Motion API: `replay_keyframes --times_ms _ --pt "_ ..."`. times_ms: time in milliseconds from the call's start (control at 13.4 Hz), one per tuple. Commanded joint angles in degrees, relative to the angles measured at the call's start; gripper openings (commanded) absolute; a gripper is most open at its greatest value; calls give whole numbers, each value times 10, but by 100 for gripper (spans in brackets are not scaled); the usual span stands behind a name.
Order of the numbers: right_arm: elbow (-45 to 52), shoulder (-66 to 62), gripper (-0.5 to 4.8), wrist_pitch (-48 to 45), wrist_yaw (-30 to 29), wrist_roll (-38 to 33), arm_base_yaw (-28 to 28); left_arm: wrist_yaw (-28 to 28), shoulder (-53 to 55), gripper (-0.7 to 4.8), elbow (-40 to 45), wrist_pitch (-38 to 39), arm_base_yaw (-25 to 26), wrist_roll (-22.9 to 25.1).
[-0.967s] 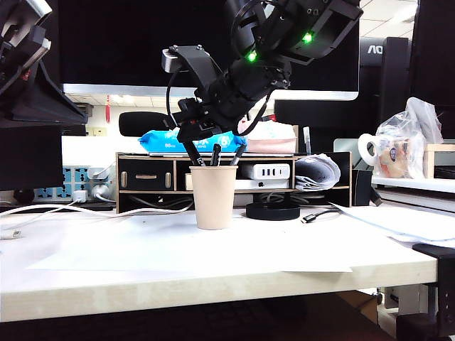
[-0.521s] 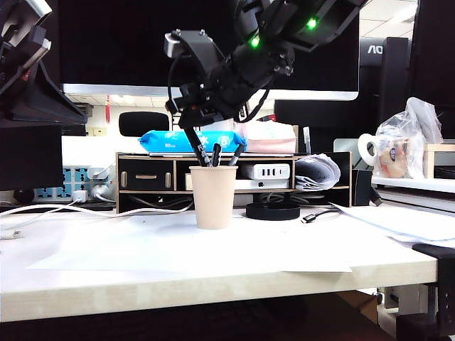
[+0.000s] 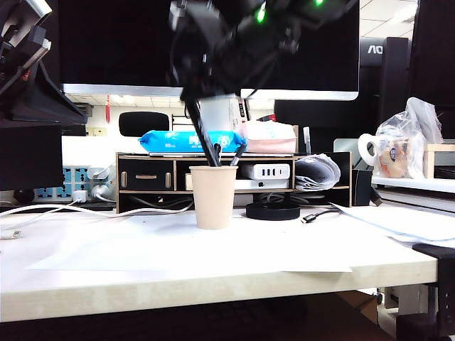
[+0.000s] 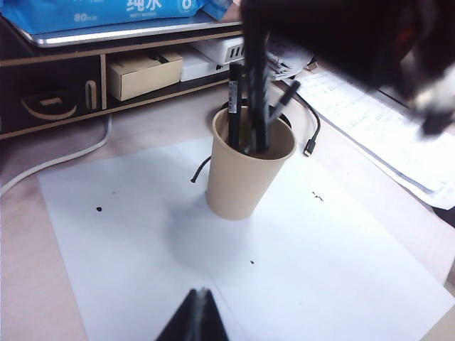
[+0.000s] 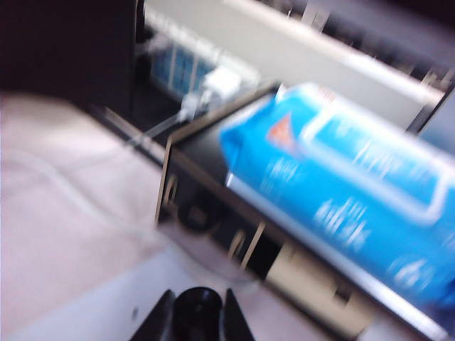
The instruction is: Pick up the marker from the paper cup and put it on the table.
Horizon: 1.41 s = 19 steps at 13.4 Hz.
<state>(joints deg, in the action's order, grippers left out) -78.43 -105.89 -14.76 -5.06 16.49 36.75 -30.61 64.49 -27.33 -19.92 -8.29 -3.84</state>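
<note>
My right arm point(image 3: 234, 50) is looking all black and chunky, green lights point(image 3: 261, 14) glowing, left pincer point(image 4: 195, 316) showing dark tapered fingers.

The paper cup point(image 3: 213, 197) is plain beige. The marker point(image 3: 202, 133) is black. The counter point(image 3: 213, 273) is white with a pale wood-grain edge. The shelf point(image 3: 146, 174) is black and wood, and the packet point(image 3: 186, 141) on it is blue.

Right arm point(image 3: 234, 50) blurred over paper cup point(image 3: 213, 197); shelf point(image 3: 146, 174) seemingly close behind.
</note>
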Motion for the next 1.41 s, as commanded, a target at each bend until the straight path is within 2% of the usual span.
replay_keyframes --times_ms 74,223,372,521,595,744,1041,1413 --pt "-5 14 41 -55 -14 -26 0 -1 -1 -3 -3 -9 0 4" --pt "-5 16 41 -61 -35 -49 1 2 -1 -3 -3 -8 0 4" --pt "-5 16 41 -50 -83 -81 3 35 -1 -3 -3 -8 1 5" --pt "-5 16 41 -26 -106 -82 11 66 -1 -3 -3 -7 1 7" --pt "-5 16 41 -1 -142 -91 14 66 -1 -3 -3 -7 1 9" --pt "-5 15 41 50 -172 -93 21 66 -2 -3 -3 -5 1 8" --pt "-13 11 40 121 -193 -72 22 66 -2 -3 -3 10 1 8" --pt "-171 -70 40 340 -195 -14 23 62 -2 -3 -3 27 1 9"
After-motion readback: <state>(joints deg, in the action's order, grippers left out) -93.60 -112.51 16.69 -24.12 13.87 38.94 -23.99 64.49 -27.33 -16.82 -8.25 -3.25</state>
